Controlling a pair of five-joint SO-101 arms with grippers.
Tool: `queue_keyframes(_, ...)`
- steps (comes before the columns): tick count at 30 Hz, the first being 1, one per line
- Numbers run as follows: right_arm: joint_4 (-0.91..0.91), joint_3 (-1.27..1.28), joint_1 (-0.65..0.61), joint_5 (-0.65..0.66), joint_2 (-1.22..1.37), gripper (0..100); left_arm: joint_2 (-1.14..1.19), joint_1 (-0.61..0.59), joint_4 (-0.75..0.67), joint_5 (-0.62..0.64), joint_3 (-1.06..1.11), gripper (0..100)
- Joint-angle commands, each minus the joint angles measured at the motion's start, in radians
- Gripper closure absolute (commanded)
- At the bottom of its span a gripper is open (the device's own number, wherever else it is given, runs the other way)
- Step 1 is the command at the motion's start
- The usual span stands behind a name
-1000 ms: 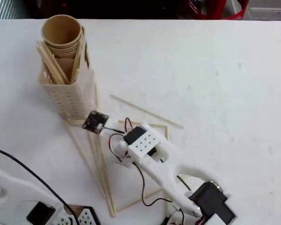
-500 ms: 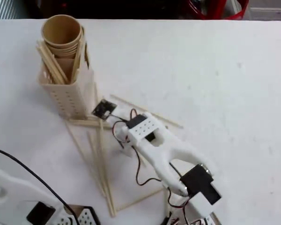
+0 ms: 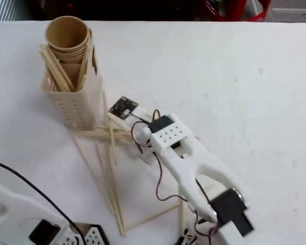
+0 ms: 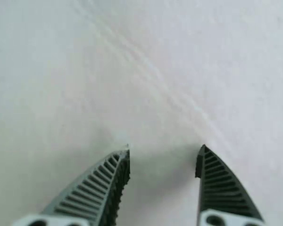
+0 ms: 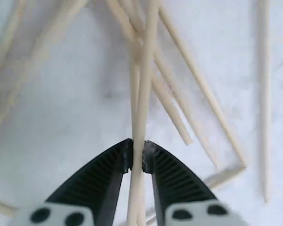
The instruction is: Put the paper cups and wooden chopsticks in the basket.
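A tall perforated basket (image 3: 76, 104) stands at the far left with stacked paper cups (image 3: 67, 34) and several wooden chopsticks (image 3: 53, 69) in it. More loose chopsticks (image 3: 108, 176) lie fanned on the white table just in front of it. My right arm (image 3: 171, 140) stretches over them toward the basket's foot. In the right wrist view my right gripper (image 5: 137, 157) is shut on a wooden chopstick (image 5: 146, 70) that crosses the others lying on the table. My left gripper (image 4: 162, 157) hangs open over bare table, nothing between its fingers.
The left arm's base (image 3: 20, 214) sits at the near left corner with a black cable. One chopstick (image 5: 264, 94) lies apart from the pile. The white table (image 3: 234, 76) stretches wide to the right and far side.
My right arm has swung away from the near edge, and from the basket, with the chopstick gripped. Chopsticks near the basket's foot have shifted into a crossed bundle.
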Motion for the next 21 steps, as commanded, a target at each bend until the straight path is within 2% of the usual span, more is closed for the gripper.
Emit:
queue_keyframes(1, 0.070, -0.048, 0.018, 0.011, -0.211, 98.2, 0.084, 0.053, -0.020, 0.006, -0.014, 76)
queue_keyframes(6, 0.203, -0.098, 0.039, 0.012, -0.341, 98.2, 0.084, 0.053, -0.020, 0.006, -0.014, 76)
queue_keyframes(13, 0.349, -0.285, 0.188, 0.037, -0.381, 98.2, 0.084, 0.053, -0.018, 0.006, -0.014, 76)
queue_keyframes(17, 0.334, -0.295, 0.229, 0.057, -0.378, 98.2, 0.084, 0.053, -0.018, 0.006, -0.014, 76)
queue_keyframes(21, 0.208, -0.222, 0.188, 0.149, -0.314, 98.2, 0.084, 0.053, -0.018, 0.006, -0.008, 76)
